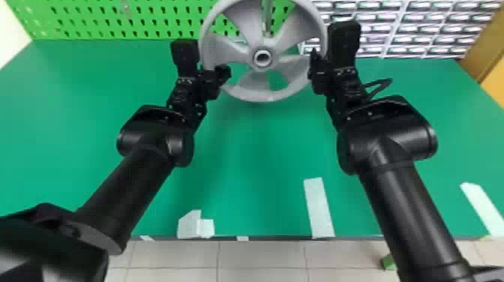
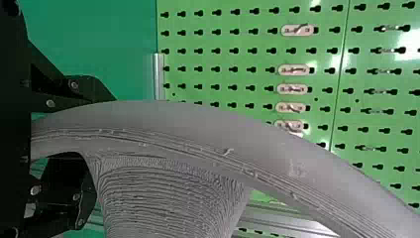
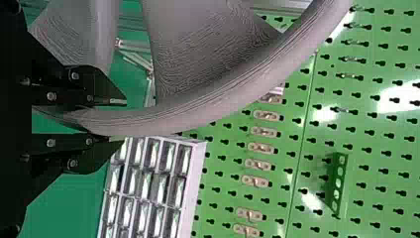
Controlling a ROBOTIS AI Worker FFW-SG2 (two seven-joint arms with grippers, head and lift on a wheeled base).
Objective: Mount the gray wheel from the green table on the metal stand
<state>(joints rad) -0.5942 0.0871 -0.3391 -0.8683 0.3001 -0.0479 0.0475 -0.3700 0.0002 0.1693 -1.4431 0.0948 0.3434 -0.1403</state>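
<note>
We hold the gray wheel (image 1: 262, 93) between our two hands, raised over the far part of the green table (image 1: 258, 157), its hub facing our head camera. Our left hand (image 1: 220, 72) pinches the rim on the left side, and our right hand (image 1: 314, 65) pinches it opposite, one finger on either side. Behind the wheel we see a metal post (image 1: 267, 17) and the green pegboard (image 1: 112, 18); drawers (image 1: 420, 28) stand behind, farther right.
</note>
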